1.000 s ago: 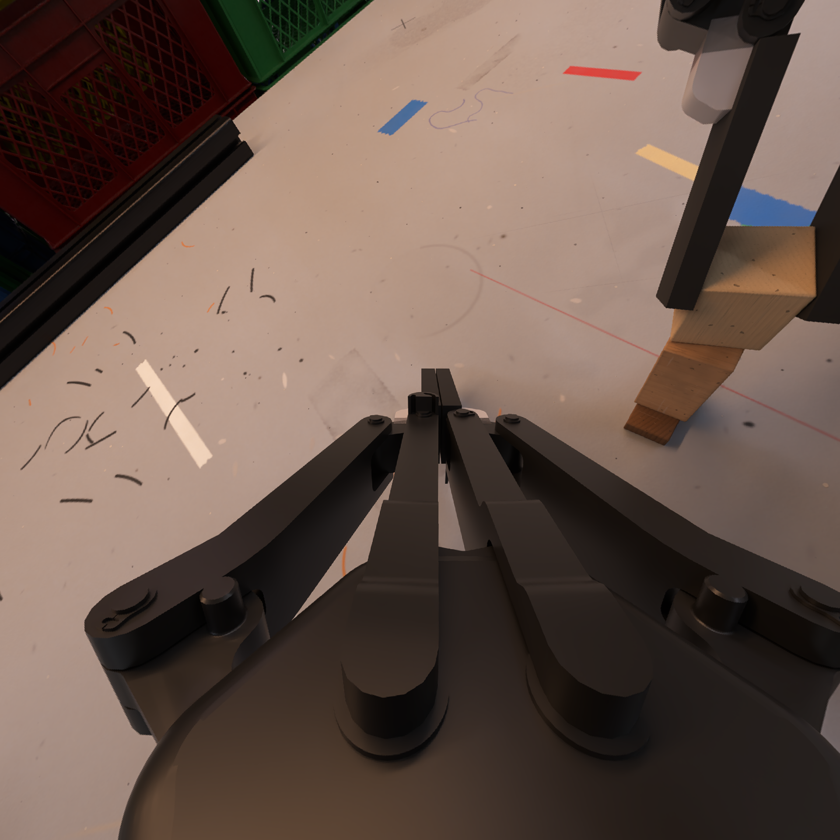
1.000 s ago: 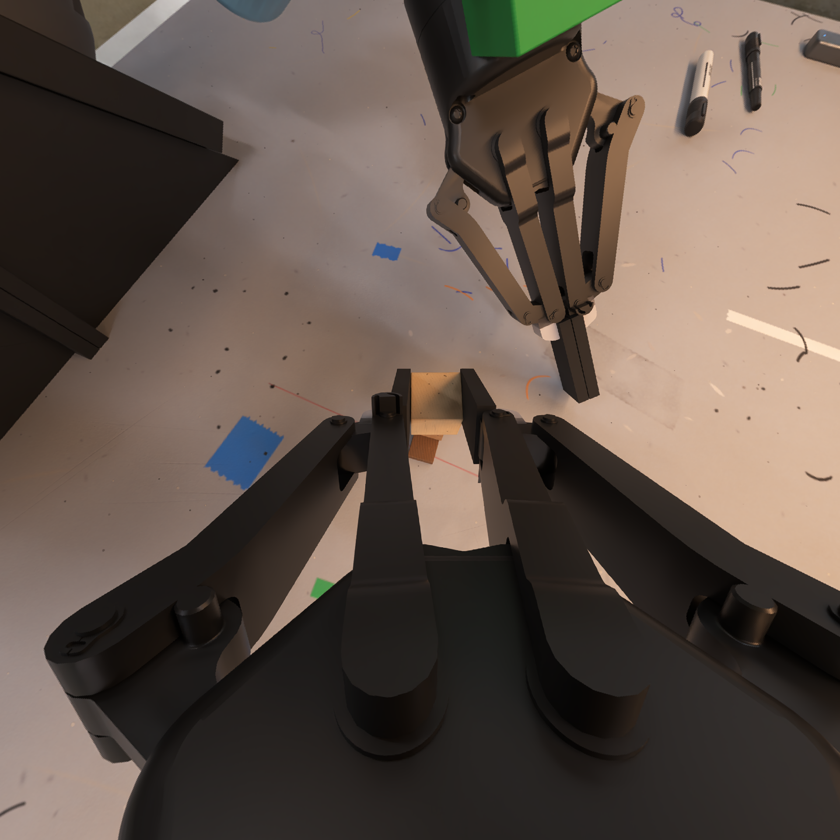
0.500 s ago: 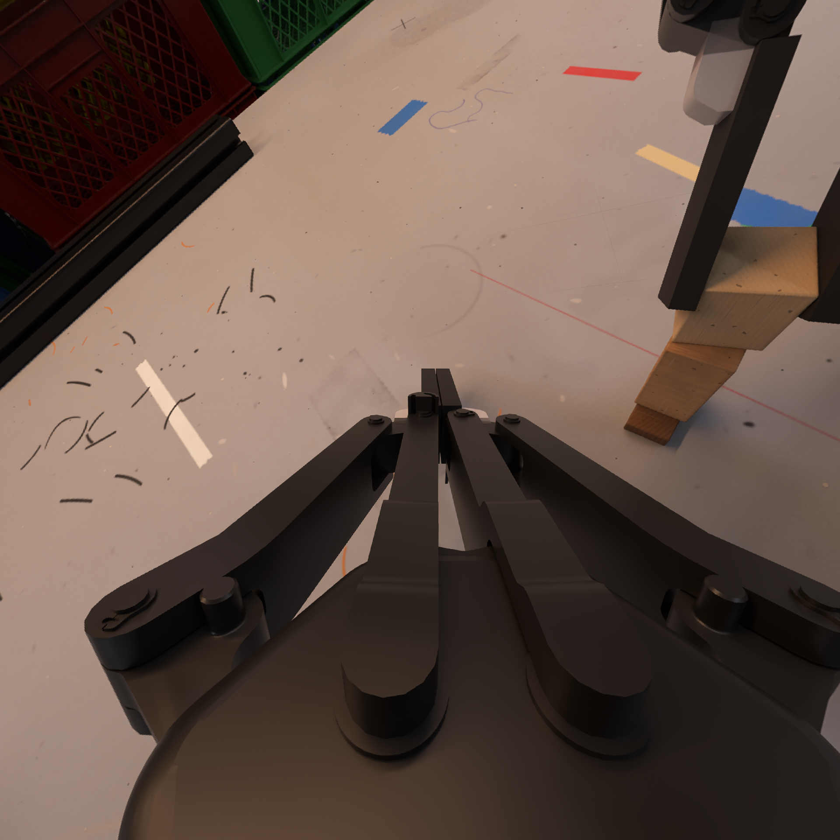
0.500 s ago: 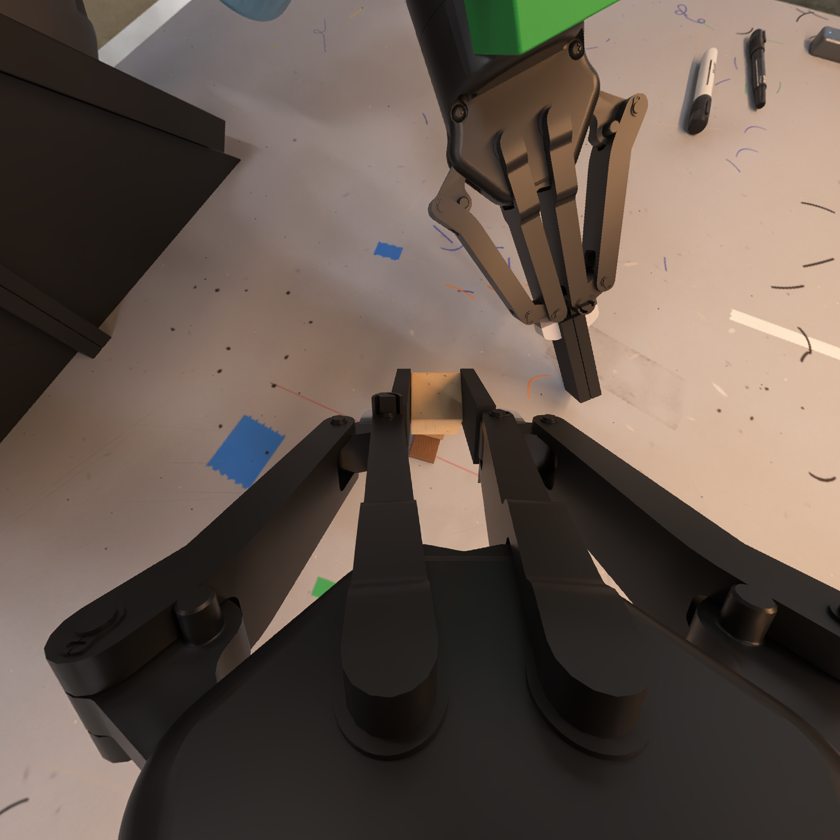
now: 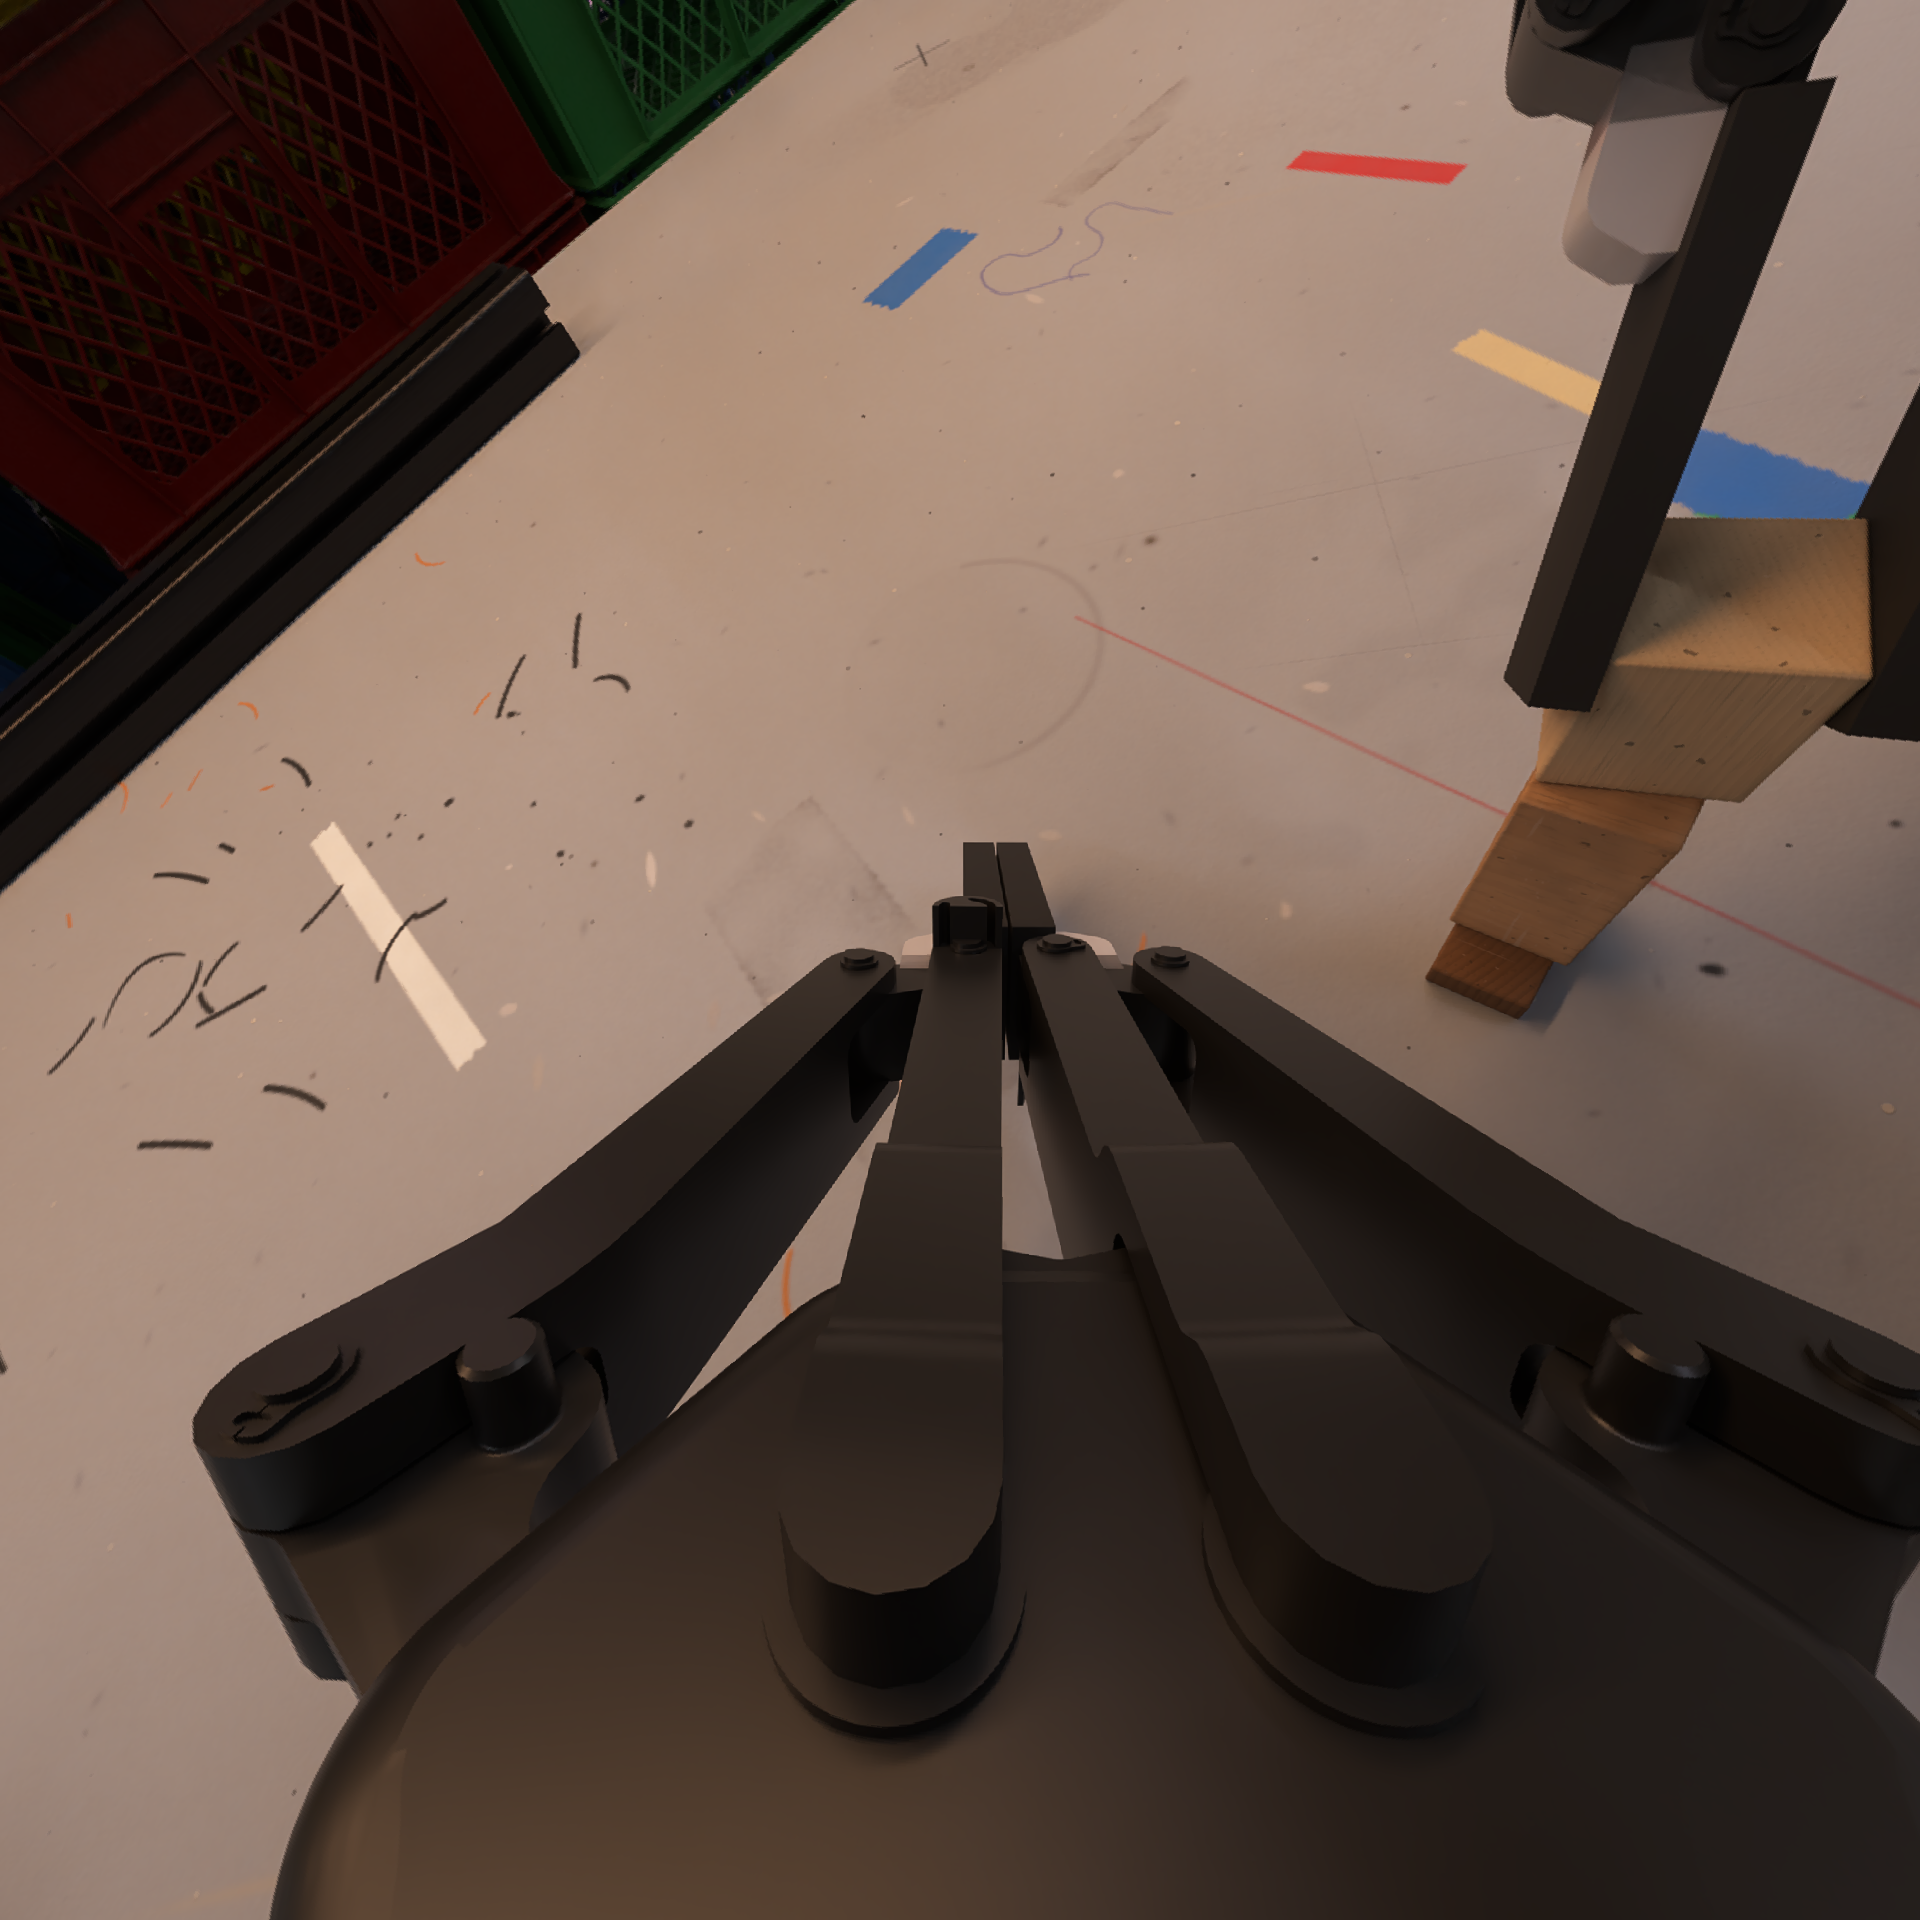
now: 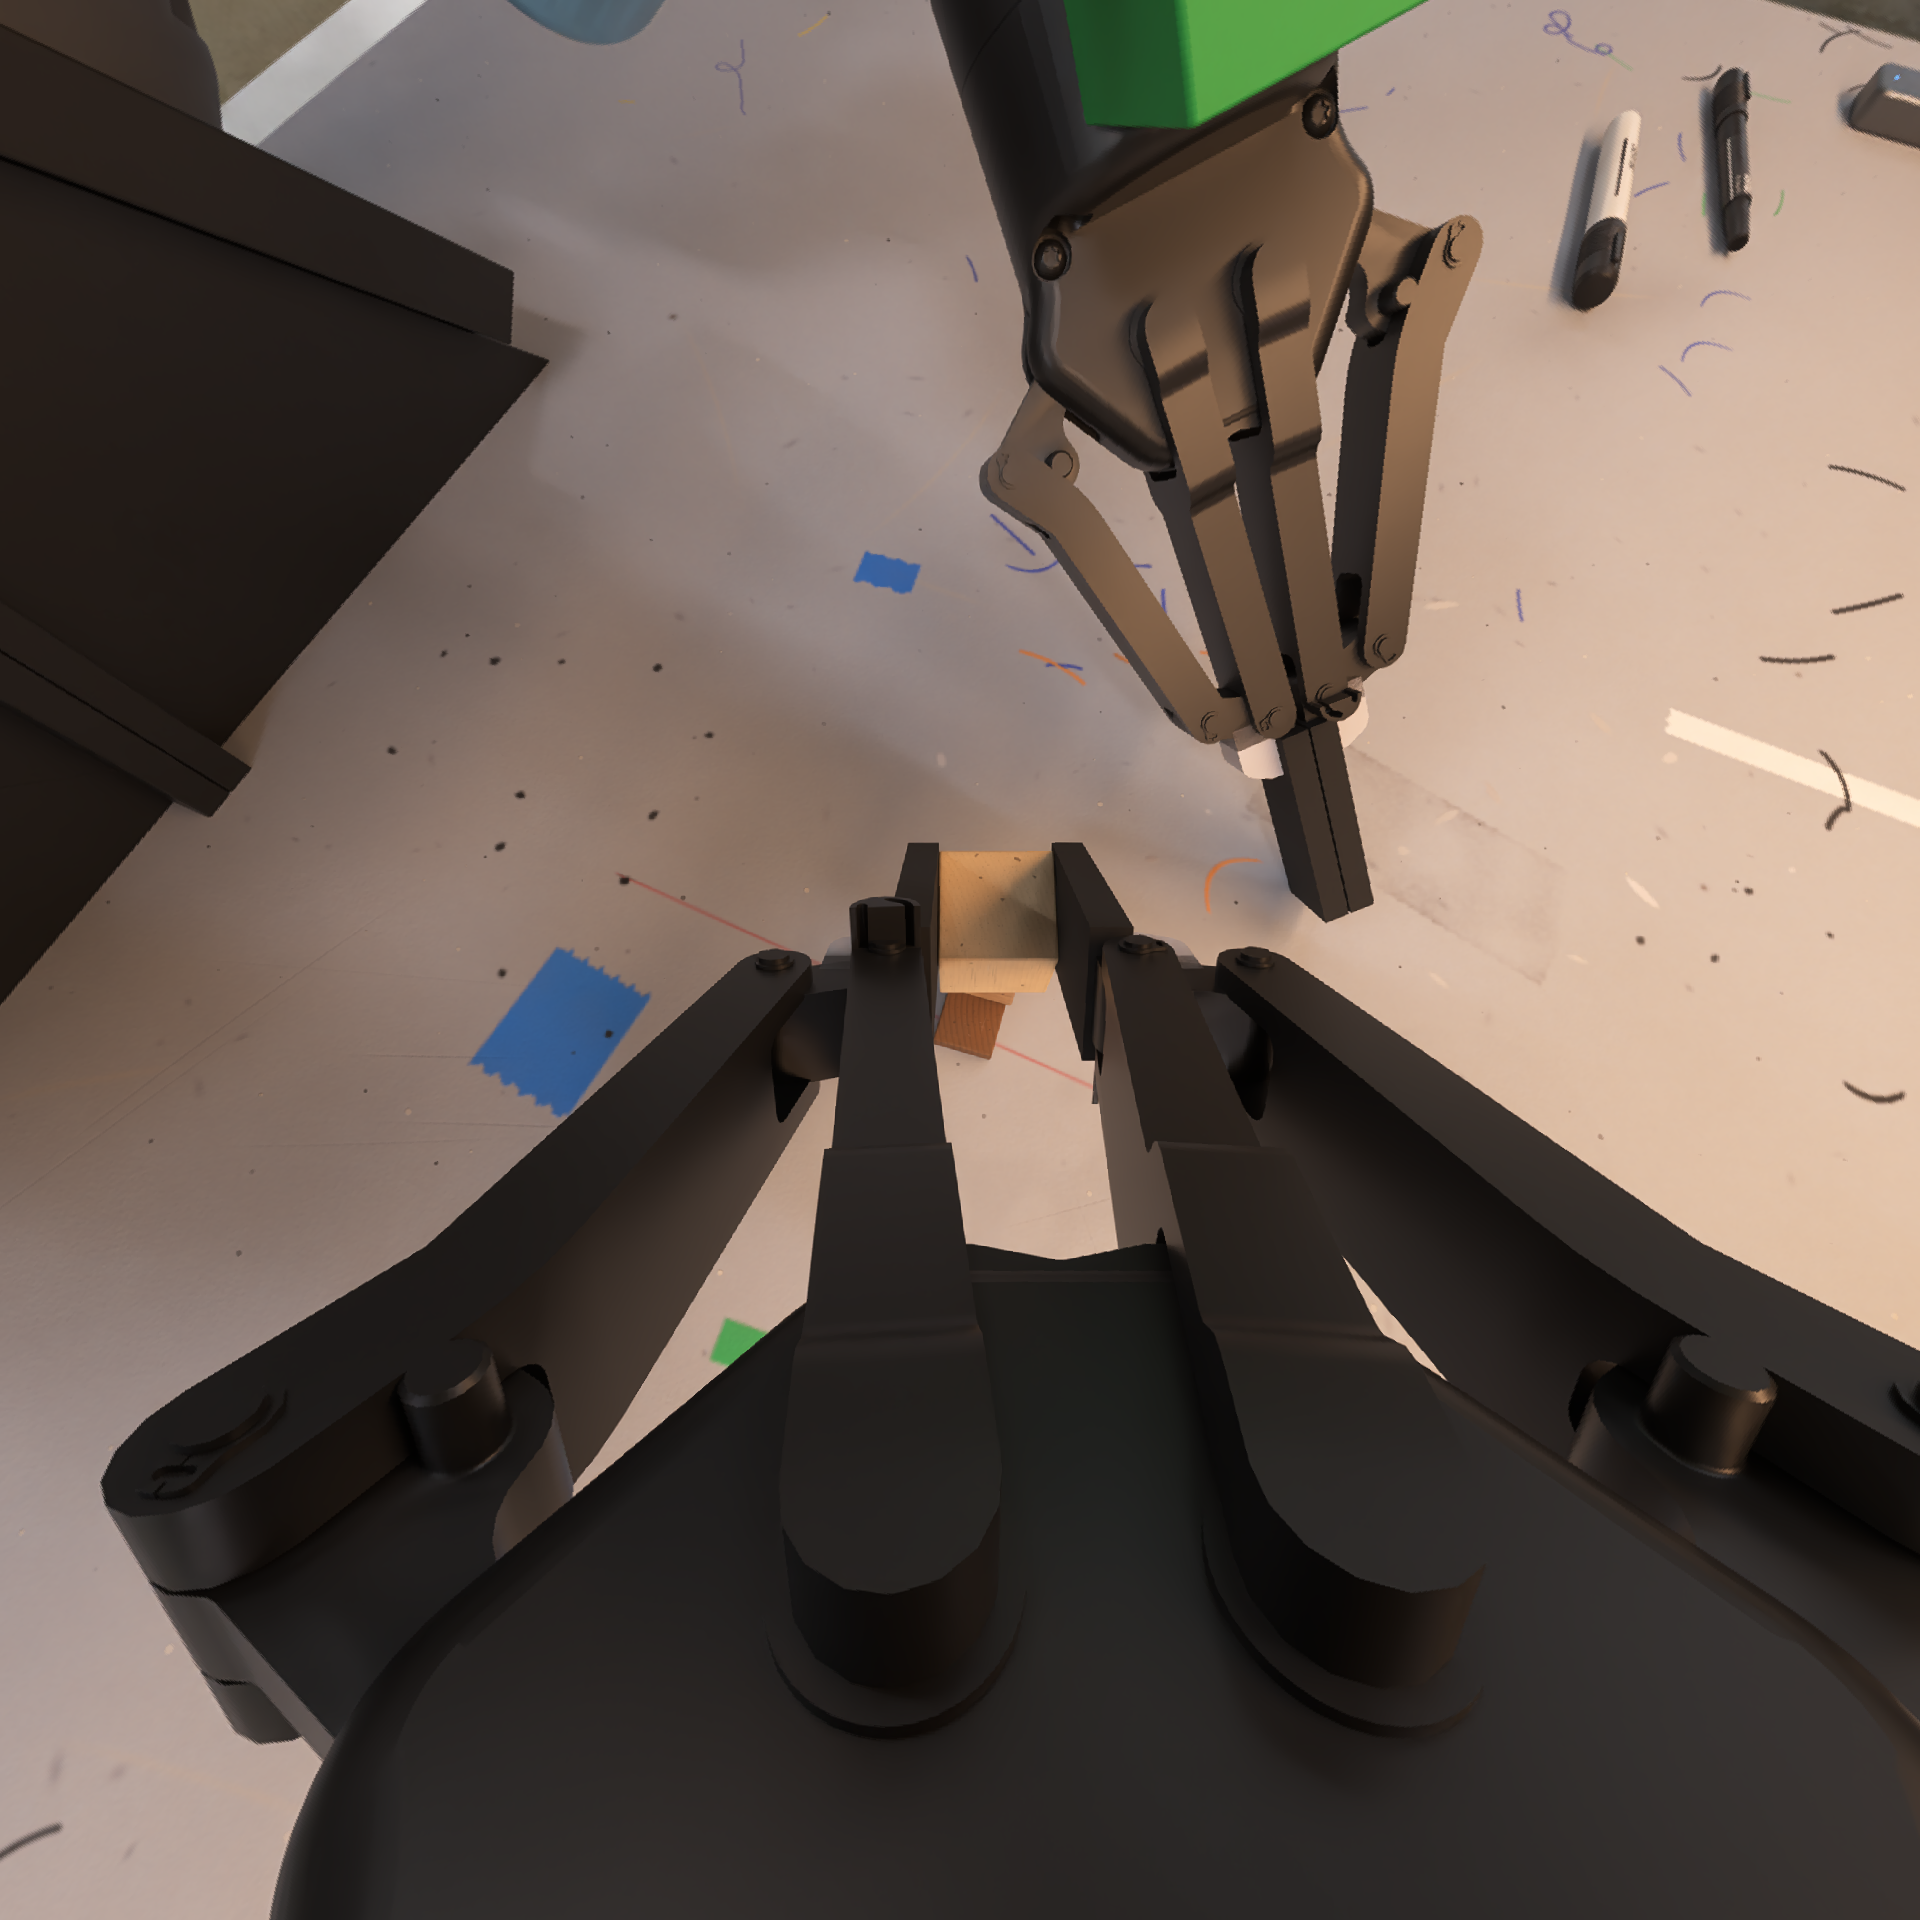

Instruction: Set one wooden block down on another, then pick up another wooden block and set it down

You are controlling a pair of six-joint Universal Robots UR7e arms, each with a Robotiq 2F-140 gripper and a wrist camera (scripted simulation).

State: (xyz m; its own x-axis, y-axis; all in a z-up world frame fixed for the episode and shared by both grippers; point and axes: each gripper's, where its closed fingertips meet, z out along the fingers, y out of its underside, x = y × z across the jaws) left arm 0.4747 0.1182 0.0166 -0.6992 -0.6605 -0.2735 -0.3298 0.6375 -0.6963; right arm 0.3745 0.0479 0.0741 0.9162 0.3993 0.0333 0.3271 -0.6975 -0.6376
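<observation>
A pale wooden block [image 6: 992, 914] sits on top of a leaning stack. In the left wrist view the same pale block [image 5: 1745, 665] rests on a tan block [image 5: 1569, 873], which rests on a darker, thinner block [image 5: 1486, 971] on the table. My right gripper [image 6: 995, 883] is shut on the pale top block, one finger [image 5: 1662, 416] against each side. My left gripper [image 5: 1000, 862] is shut and empty, just above the table to the left of the stack. It also shows in the right wrist view [image 6: 1320, 883].
A red crate [image 5: 208, 260] and a green crate [image 5: 644, 73] stand at the far left behind a black rail [image 5: 260, 540]. A dark box [image 6: 208, 468] stands left of the stack. Two markers [image 6: 1605, 208] lie far right. Tape strips mark the table.
</observation>
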